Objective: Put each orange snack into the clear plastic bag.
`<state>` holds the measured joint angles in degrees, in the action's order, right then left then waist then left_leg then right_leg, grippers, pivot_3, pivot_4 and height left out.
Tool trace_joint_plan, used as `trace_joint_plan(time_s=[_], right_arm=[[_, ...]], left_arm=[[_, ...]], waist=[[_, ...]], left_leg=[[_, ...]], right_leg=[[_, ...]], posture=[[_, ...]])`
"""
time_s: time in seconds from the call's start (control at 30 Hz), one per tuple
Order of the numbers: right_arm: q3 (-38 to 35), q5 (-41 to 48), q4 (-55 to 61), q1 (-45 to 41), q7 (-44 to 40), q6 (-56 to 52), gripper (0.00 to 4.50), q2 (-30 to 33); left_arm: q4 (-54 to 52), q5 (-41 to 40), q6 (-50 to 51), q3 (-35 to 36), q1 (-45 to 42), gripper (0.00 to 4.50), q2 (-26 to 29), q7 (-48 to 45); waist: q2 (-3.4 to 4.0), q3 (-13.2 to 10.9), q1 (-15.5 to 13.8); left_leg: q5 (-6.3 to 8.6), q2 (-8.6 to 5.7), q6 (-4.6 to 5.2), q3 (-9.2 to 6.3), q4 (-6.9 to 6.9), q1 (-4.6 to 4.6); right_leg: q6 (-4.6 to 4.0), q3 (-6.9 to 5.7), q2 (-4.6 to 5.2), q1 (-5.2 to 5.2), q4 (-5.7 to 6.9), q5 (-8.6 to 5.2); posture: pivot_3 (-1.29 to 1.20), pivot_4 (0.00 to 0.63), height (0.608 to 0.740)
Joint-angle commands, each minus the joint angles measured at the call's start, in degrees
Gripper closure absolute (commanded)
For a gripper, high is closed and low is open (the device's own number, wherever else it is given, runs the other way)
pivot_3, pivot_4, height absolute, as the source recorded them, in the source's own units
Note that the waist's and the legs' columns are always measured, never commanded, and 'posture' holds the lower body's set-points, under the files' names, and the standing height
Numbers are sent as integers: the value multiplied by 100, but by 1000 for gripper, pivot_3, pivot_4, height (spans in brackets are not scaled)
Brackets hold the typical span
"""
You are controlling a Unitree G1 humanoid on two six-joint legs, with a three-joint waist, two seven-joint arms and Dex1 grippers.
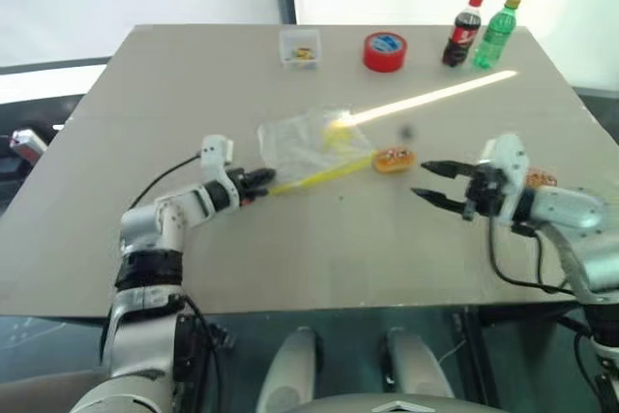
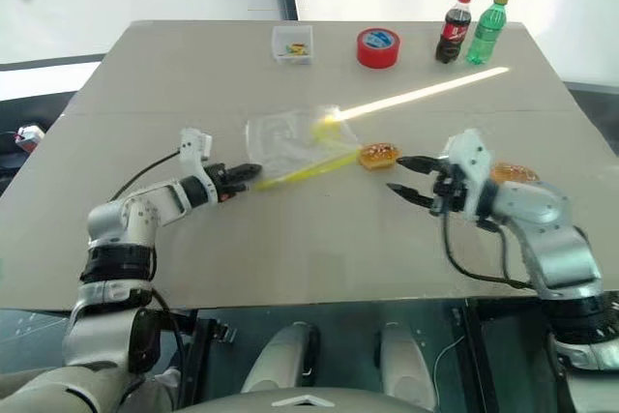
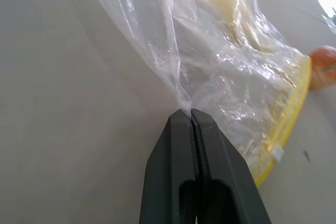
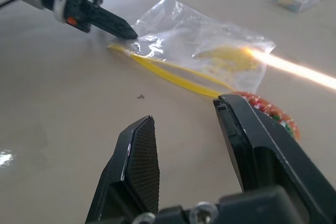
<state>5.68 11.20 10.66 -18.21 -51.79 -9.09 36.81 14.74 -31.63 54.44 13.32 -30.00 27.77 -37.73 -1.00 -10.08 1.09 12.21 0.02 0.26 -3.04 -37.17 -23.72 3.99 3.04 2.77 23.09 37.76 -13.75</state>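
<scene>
Left wrist view: left pincer (image 3: 190,113) clamped on corner of clear plastic bag (image 3: 226,61). Head view adds right pincer (image 1: 427,183) apart, empty, w/ 2nd orange snack (image 1: 540,179) behind it. Bag crinkly, yellow-edged, mid tabletop (image 1: 145,113); other snack (image 1: 394,159) just beside its mouth.

Left end effector (image 3: 190,115): fingers closed on a pinched fold of the clear plastic bag (image 3: 220,72), w/ yellow strip along one edge. Orange snack (image 3: 323,66) just beyond that strip. All on grey tabletop (image 3: 68,103).

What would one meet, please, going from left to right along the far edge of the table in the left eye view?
Small clear box → red tape roll → cola bottle → green bottle.
</scene>
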Motion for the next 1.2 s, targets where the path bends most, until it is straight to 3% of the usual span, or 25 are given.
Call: trace_joint_plan(time_s=[0.03, 0.23, 0.4, 0.9, 1.03, 1.07, 1.2], right_arm=[[678, -900, -679, -391, 280, 663, 2405, -309], [1450, -2341, -2440, -1390, 1316, 1520, 2405, -976], [1537, -2708, -3461, -2145, 1829, 2045, 2405, -1455], [2033, -3371, -5485, -3408, 2243, 3201, 2405, -2585], [2006, -3426, -5780, -3550, 2336, 3335, 4175, -2680], [1991, -3421, -5813, -3569, 2340, 3354, 4438, -2687], [1939, -3380, -5804, -3592, 2298, 3384, 4438, -2662]], left_arm=[[-761, -350, 616, 64, 275, 4451, 183, -41], [-1320, -578, 959, 204, 599, 4451, 360, 12], [-1551, -664, 1068, 252, 829, 4451, 528, -3], [-1701, -779, 1004, 251, 1091, 4451, 743, -45], [-1778, -705, 973, 276, 1178, 4500, 781, 56], [-1773, -671, 943, 287, 1195, 4500, 787, 94], [-1662, -406, 532, 294, 1219, 4500, 797, 272]], waist=[[0, -1, 1], [-2, -4, 53], [-6, -6, 109], [-6, -6, 143], [-6, -6, 129], [-6, -6, 130], [-6, -6, 139]], left_leg=[[0, 1, 0, 0, 0, 0], [-2, 1, -3, 7, 0, -2], [-4, 3, -7, 1, 6, -4], [-11, 1, -20, -6, 35, 0], [-14, -2, -24, -30, 44, -4], [-14, -2, -25, -31, 45, -5], [-20, -5, -34, -32, 63, -3]], right_leg=[[0, 0, -2, 1, 0, 0], [-1, 7, -1, 10, 6, 1], [-3, 4, -1, 11, 6, 1], [-6, 5, -1, 24, 9, 3], [-7, 9, 1, 32, 9, 4], [-8, 9, 2, 33, 9, 4], [-11, 11, 1, 42, 11, 6]], posture=[[0, 150, 740], [0, 150, 740], [0, 150, 740], [0, 150, 740], [0, 150, 740], [0, 150, 740], [0, 150, 740]])
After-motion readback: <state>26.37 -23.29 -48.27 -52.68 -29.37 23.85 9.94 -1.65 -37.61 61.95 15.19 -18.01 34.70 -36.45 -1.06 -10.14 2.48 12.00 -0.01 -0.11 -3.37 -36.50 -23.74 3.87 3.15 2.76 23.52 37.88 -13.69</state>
